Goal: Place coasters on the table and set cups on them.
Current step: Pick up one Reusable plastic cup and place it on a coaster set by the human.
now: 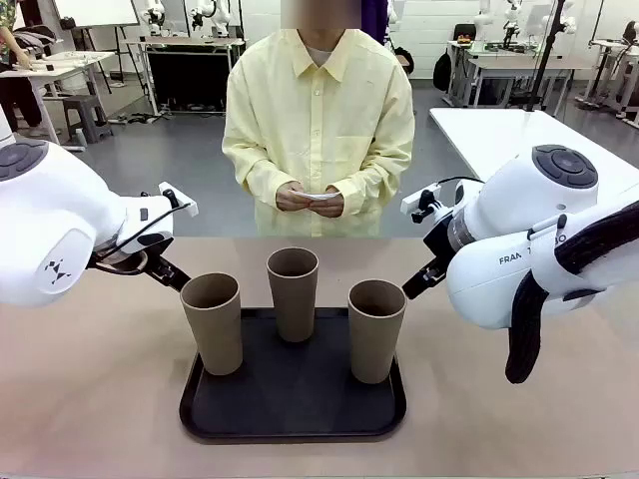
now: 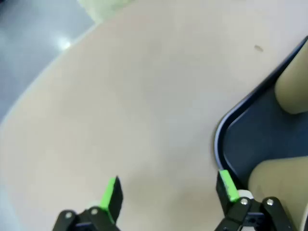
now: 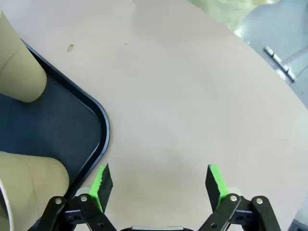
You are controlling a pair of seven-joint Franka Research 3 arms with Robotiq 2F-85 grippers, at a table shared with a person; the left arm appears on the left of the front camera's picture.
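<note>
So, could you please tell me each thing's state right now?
Left tall tan-brown tumbler cup: upright on black rounded tray.
Middle cup: upright on tray.
Right cup: upright on tray.
White paper coasters: in person's hands.
Left black green-padded gripper: open, empty.
Right gripper: open, empty.

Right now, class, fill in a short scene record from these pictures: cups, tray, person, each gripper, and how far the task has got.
cups: left cup, middle cup, right cup, all tan, upright on the tray
tray: black, rounded corners, lying on the beige table
person: at the far side, hands together holding a thin white thing, possibly coasters
left gripper: open, over bare table beside a tray corner
right gripper: open, over bare table beside the tray's other side
progress: no cup set on a coaster yet
</note>
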